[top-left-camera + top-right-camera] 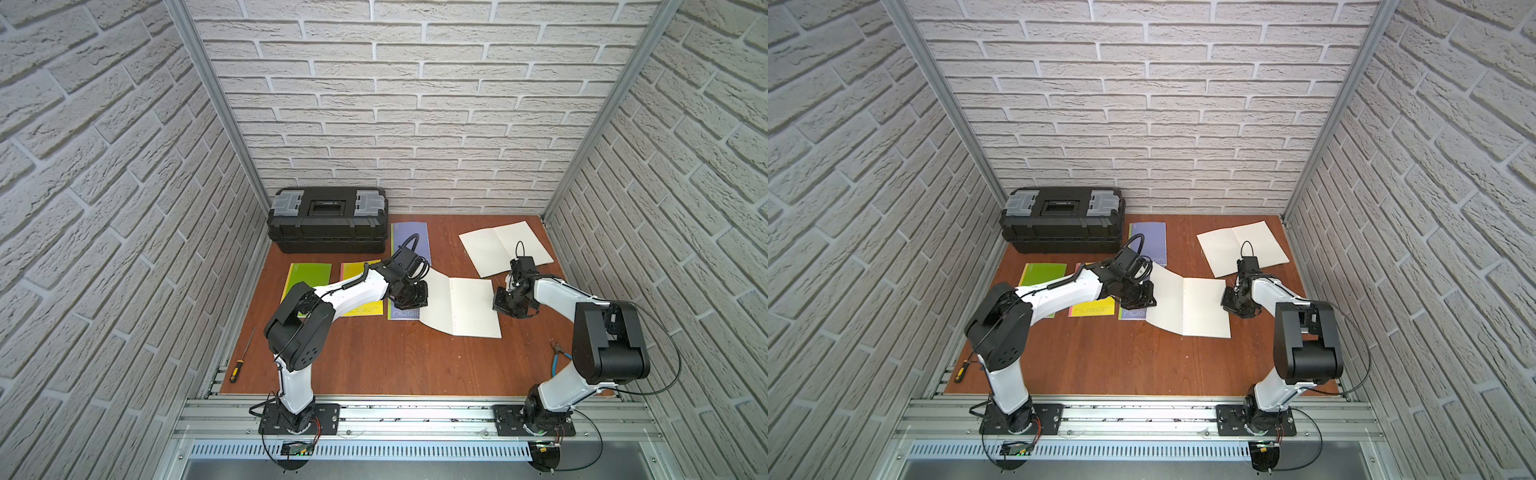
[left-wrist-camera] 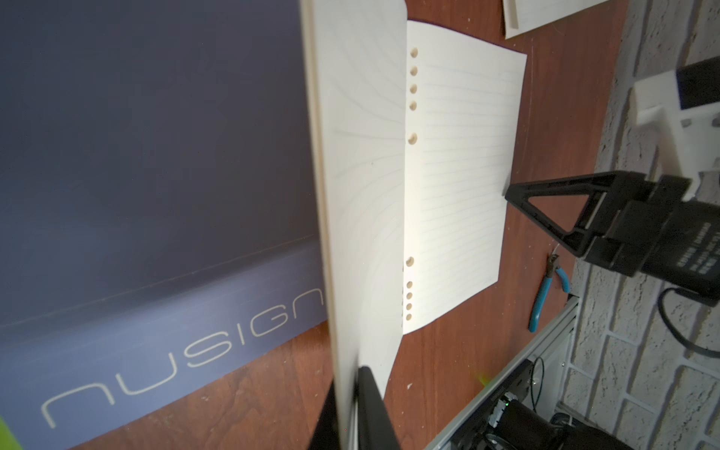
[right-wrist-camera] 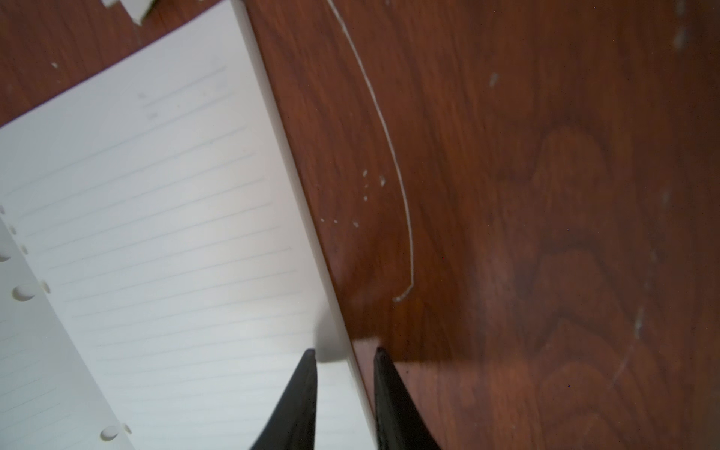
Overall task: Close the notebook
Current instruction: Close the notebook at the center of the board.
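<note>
The notebook [image 1: 473, 307] lies open mid-table, with lined cream pages and punched holes [image 2: 459, 163]. Its right page rests flat. Its left half [image 1: 436, 286] is lifted and curves upward, standing edge-on in the left wrist view [image 2: 362, 195]. My left gripper [image 1: 415, 293] [image 2: 352, 409] is shut on that lifted half at its outer edge. My right gripper [image 1: 505, 301] [image 3: 345, 352] sits low at the flat page's right edge [image 3: 272, 128]. Its fingers stand a little apart and straddle that edge without clamping it.
A purple "nusign" cover [image 2: 156, 195] lies flat under the lifted half. Green [image 1: 309, 276] and yellow [image 1: 361, 309] notebooks lie to the left. A second open notebook [image 1: 505, 247] is at the back right and a black toolbox [image 1: 328, 218] at the back. A screwdriver [image 1: 237, 370] and pliers [image 1: 559, 357] lie near the table's side edges.
</note>
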You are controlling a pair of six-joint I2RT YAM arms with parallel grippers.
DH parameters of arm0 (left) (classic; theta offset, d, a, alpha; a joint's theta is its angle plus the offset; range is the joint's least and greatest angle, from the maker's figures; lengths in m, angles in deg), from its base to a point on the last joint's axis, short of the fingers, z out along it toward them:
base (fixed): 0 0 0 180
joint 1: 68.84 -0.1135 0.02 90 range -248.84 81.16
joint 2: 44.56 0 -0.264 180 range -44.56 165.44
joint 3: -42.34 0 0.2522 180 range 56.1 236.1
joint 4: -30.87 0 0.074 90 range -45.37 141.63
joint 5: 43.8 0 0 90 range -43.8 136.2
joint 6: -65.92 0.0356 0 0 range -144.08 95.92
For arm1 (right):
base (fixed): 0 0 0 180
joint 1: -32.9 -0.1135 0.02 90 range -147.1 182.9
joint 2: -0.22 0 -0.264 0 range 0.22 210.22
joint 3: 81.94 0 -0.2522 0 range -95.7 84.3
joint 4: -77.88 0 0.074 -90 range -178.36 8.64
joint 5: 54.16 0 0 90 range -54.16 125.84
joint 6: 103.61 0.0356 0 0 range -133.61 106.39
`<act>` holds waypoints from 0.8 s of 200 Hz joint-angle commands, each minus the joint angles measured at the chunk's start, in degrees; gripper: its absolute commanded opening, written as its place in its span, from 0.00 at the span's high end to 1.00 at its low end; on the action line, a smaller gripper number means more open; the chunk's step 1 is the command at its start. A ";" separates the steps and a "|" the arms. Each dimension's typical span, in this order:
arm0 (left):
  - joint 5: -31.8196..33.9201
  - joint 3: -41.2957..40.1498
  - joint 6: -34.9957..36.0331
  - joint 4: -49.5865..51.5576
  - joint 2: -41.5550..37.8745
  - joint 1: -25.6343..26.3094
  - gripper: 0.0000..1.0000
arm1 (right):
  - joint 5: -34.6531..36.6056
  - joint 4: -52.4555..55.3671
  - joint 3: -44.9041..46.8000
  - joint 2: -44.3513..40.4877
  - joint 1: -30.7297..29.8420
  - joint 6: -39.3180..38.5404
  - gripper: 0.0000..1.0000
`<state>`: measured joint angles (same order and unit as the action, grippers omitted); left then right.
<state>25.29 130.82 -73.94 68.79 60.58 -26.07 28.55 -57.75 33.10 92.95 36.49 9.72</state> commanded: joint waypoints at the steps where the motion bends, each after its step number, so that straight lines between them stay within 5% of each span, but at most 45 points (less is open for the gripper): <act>1: -0.05 2.87 1.85 1.19 -0.97 -0.27 0.86 | 0.43 -1.07 -0.75 0.34 0.10 -0.04 0.73; 72: -2.77 7.31 3.54 0.72 1.03 0.35 0.68 | 0.08 -0.21 -0.30 -1.96 0.97 0.07 0.72; 160: -1.73 12.70 4.07 -0.34 5.38 4.53 0.61 | 0.02 -0.30 0.55 -4.44 1.93 0.57 0.70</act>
<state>23.15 141.92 -70.25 70.30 64.36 -23.01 28.29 -57.75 33.14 91.44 38.04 9.79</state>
